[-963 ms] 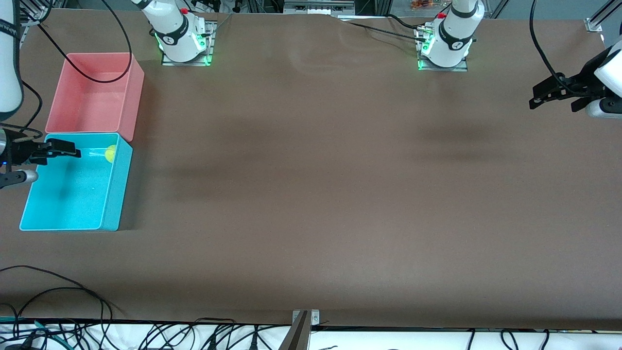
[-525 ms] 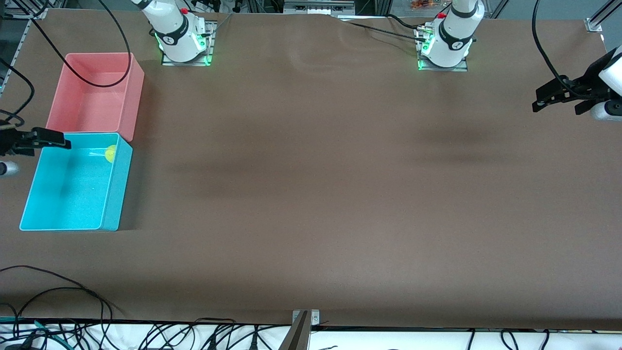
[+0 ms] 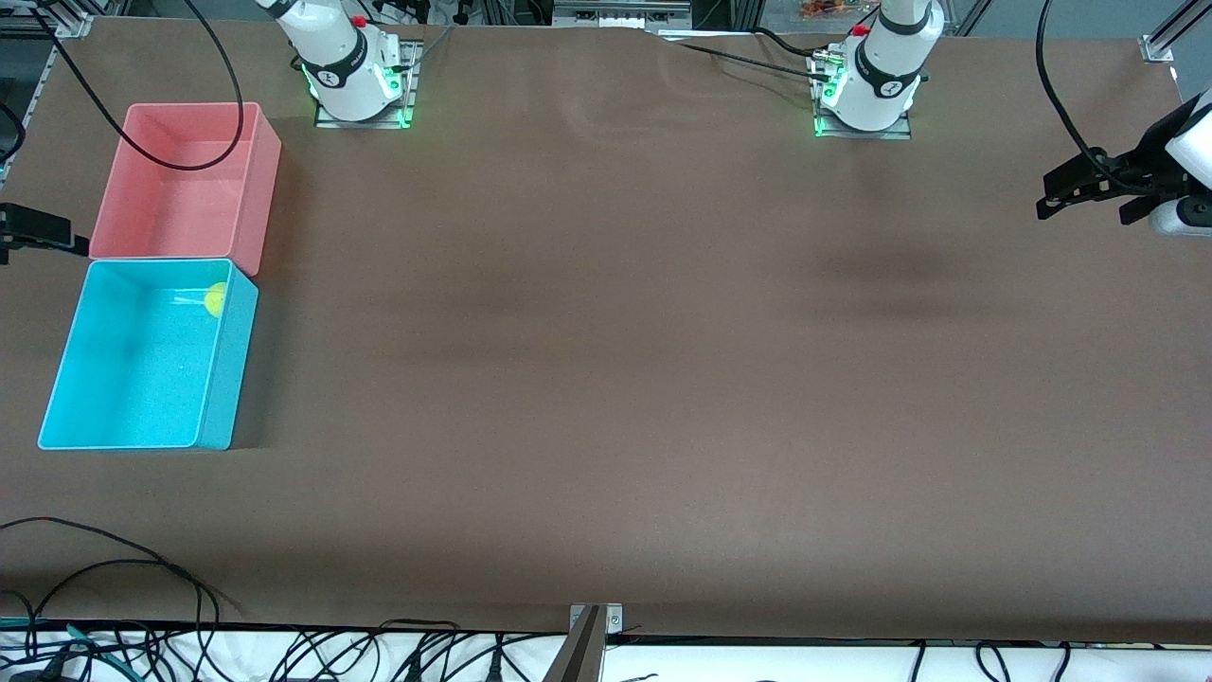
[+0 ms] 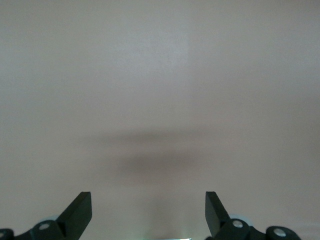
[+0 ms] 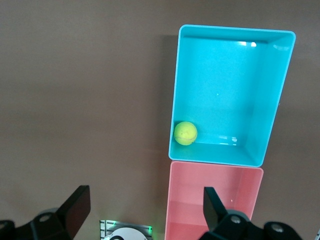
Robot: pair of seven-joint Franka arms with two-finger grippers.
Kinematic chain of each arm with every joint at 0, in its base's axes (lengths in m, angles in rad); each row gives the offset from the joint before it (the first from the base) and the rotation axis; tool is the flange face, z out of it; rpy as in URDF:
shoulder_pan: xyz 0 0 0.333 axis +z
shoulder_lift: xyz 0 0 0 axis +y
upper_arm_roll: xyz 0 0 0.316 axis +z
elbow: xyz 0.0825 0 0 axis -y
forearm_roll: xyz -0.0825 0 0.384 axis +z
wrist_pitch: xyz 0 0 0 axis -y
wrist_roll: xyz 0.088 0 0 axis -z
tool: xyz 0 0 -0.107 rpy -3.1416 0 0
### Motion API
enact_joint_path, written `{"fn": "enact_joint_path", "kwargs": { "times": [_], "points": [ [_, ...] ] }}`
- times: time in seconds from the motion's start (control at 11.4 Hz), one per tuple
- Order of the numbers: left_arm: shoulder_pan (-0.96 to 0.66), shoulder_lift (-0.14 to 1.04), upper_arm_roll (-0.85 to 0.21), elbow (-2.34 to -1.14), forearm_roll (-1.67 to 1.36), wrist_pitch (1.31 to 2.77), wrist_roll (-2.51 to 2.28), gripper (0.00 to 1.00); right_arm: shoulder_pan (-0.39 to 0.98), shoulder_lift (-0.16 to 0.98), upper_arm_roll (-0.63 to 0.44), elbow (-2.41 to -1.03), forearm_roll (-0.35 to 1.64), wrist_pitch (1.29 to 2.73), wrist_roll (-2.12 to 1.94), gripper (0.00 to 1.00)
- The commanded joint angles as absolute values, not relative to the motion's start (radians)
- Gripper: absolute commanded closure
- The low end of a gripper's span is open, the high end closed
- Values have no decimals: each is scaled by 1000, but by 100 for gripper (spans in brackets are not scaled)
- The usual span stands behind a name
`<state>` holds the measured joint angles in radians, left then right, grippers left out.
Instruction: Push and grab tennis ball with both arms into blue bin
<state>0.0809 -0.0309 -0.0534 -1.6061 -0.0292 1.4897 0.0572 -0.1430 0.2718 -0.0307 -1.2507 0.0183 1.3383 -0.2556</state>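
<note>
Tennis ball [image 3: 216,300] sits inside the blue bin [image 3: 142,436], corner beside the pink bin [image 3: 265,189]. Right gripper [image 5: 145,212] and left gripper [image 4: 148,212] both spread wide, holding nothing.

Even overhead light is falling on my bench [image 3: 606,379], leaving soft, smeared shadows of my arms lying across the brown surface in the front view. Green lamps are glowing at both of my bases. A small white glare is sitting on the inner wall of the blue bin [image 5: 225,150] in my right wrist view, which is looking sharp. My left wrist view is looking washed out and hazy, with one blurred dark shadow band showing ahead of my fingers [image 4: 80,212].
</note>
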Motion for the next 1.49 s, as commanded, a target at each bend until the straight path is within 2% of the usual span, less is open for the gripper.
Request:
{"fn": "enact_joint_path", "kwargs": {
  "times": [0.0, 0.26, 0.44, 0.79, 1.05, 1.4],
  "points": [
    [80, -17, -60, -1575, -2, 1476, 46, 0, -111, 261, -28, -1210, -3, 1305, -180, 0],
    [81, -17, -60, -1574, -2, 1476, 46, 0, -97, 128, -46, -1406, -9, 1380, -147, 0],
    [84, -17, -60, -1574, 0, 1476, 46, 0, -48, 71, -63, -1488, -23, 1413, -48, 0],
    [72, -17, -61, -1574, 0, 1476, 44, 0, -25, -144, -61, -1733, -25, 1558, -28, 0],
    [72, -17, -61, -1574, -2, 1476, 44, 0, -21, -146, -61, -1775, -18, 1585, -29, 0],
    [78, -17, -60, -1574, -3, 1476, 44, 0, -20, -130, -64, -1730, -14, 1572, -51, 0]
  ]
}}
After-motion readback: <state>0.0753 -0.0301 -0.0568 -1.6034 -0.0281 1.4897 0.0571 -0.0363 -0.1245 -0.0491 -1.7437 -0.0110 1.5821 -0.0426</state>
